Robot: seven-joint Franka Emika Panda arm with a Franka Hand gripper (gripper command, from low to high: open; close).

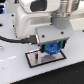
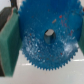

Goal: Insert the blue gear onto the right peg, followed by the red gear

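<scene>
Closest to the wrist camera, the blue gear (image 2: pixel 47 37) fills nearly the whole picture, a flat bright-blue toothed disc speckled with pale flecks, its teeth sharp along the lower rim. Through its centre hole shows the grey top of the right peg (image 2: pixel 49 34), so the gear is held above the peg. At the edges of that view green fingers (image 2: pixel 9 42) press against the gear's rim on one side, with a sliver of the other at the opposite edge; the gripper (image 1: pixel 51 48) is closed on the blue gear. In the exterior view the gear hangs under the white arm (image 1: pixel 37 17), just above the light black-bordered plate (image 1: pixel 34 59), which lies on the pale counter (image 1: pixel 12 67).
</scene>
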